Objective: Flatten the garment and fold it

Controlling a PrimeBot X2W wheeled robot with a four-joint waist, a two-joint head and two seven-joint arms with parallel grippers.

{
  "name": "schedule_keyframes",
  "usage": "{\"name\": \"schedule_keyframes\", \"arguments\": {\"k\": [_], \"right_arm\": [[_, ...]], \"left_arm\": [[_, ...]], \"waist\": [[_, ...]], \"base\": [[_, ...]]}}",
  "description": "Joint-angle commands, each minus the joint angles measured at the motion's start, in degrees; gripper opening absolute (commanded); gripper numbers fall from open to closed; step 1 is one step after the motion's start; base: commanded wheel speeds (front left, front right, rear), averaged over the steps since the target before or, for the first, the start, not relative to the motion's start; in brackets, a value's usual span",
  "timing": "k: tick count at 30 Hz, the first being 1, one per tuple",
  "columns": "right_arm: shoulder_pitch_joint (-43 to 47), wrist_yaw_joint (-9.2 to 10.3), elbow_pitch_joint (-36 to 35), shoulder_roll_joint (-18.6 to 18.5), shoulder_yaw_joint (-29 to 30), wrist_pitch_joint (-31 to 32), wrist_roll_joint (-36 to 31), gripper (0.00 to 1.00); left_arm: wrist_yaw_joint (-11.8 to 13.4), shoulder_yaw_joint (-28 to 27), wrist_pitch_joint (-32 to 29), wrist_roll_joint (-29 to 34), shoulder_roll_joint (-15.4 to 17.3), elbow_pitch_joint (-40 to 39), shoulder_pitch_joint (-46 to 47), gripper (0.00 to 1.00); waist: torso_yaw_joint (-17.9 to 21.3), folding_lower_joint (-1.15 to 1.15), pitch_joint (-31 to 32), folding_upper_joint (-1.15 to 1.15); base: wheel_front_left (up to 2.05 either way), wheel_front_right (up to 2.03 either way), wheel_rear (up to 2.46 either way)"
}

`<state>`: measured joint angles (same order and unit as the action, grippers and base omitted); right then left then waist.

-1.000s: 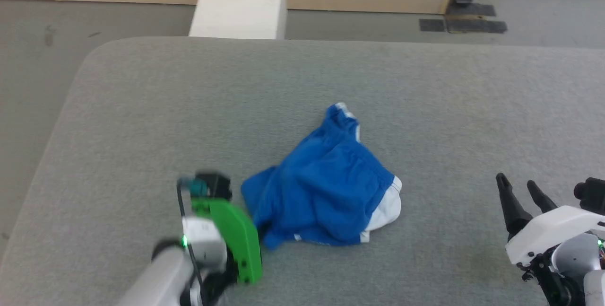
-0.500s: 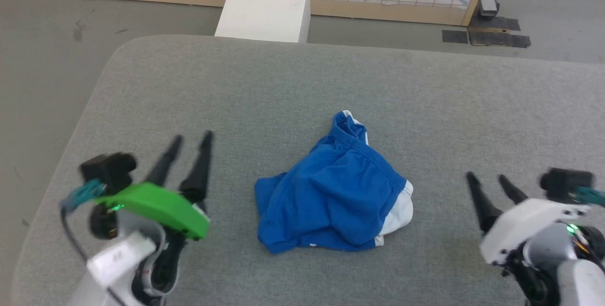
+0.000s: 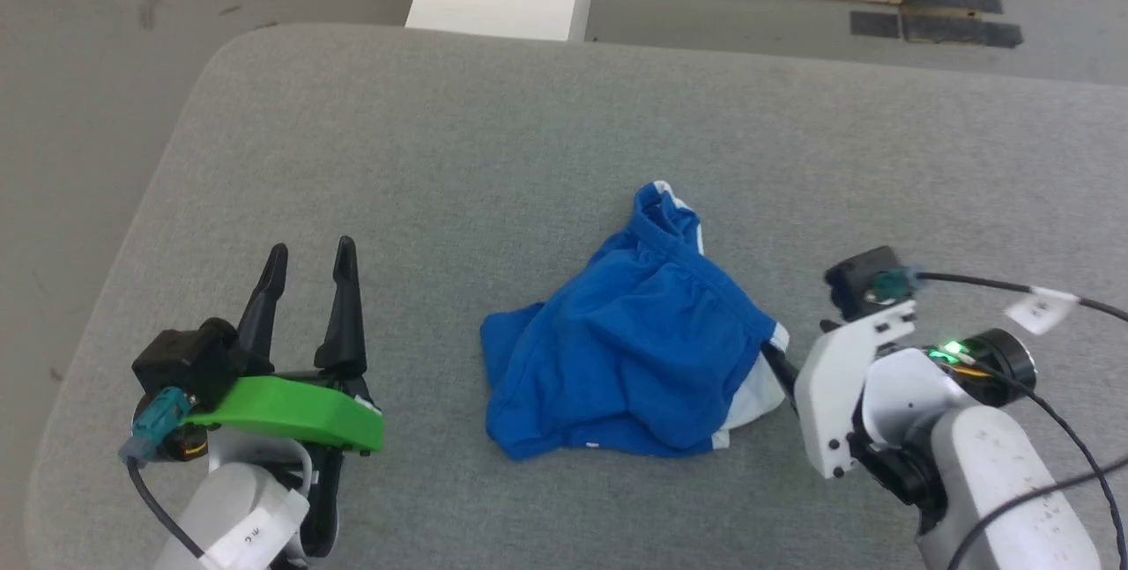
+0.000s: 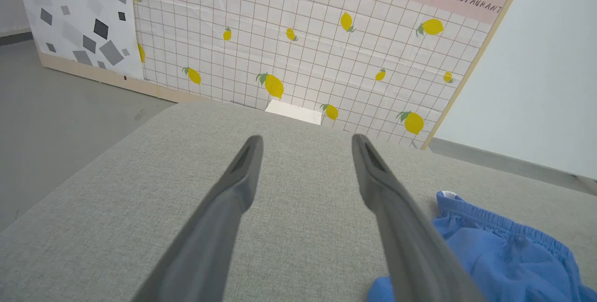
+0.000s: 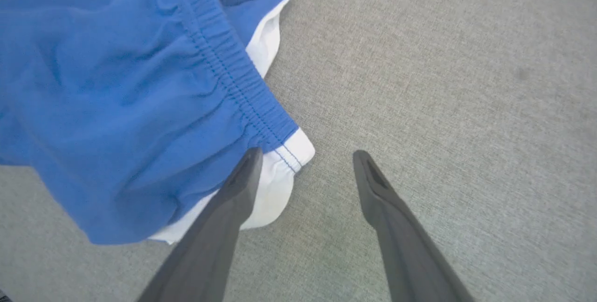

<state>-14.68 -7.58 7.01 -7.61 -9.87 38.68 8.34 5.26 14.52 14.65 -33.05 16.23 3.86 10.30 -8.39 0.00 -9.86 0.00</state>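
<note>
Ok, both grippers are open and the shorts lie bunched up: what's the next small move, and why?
Probably ease the right gripper down and slightly forward to straddle the white waistband corner. Its jaws stand open right at that corner of the crumpled blue shorts, while the left gripper sits apart from the cloth.

Garment [image 3: 630, 350] on table [image 3: 441, 156]; left claw [image 3: 313, 246] leftward; right claw [image 5: 304, 155] at right edge

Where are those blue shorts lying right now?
In the head view the blue shorts lie crumpled on the grey table, just right of centre, between the two pincers: the right pincer is at their white edge, the left pincer stands apart.
</note>
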Motion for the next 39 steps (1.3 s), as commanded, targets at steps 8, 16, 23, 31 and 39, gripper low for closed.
{"name": "schedule_keyframes", "arguments": {"k": [8,16,23,31,39], "right_arm": [[-3.67,0.09,6.1,-1.47,-5.58,1.87,-0.34,1.0],[-5.06,0.09,8.58,-1.91,-6.58,-1.86,1.88,0.0],[-5.99,0.09,5.35,-1.18,0.46,-7.28,3.24,0.0],[3.35,0.09,-4.4,1.89,17.73,-8.28,2.53,0.0],[19.08,0.09,-7.95,4.66,29.35,-3.03,5.81,0.0]], "left_arm": [[-2.07,-2.81,0.34,3.81,-3.01,0.43,-0.76,1.0],[-3.9,-4.35,0.34,5.36,-4.55,1.49,-0.67,1.0],[-4.79,-5.26,0.34,6.66,-4.82,2.34,-1.22,1.0],[-5.83,-5.25,0.34,6.45,-5.51,3.68,-1.98,1.0],[-6.45,-5.02,0.2,5.82,-5.75,5.13,-1.73,1.0]], "waist": [[-1.85,0.0,-2.52,0.0],[-1.59,0.0,-2.77,0.0],[0.54,0.0,-1.08,0.0],[3.61,0.0,1.38,0.0],[5.72,0.0,2.17,0.0]], "base": [[0.0,0.0,0.0],[0.0,0.0,0.0],[0.0,0.0,0.0],[0.0,0.0,0.0],[0.0,0.0,0.0]]}}
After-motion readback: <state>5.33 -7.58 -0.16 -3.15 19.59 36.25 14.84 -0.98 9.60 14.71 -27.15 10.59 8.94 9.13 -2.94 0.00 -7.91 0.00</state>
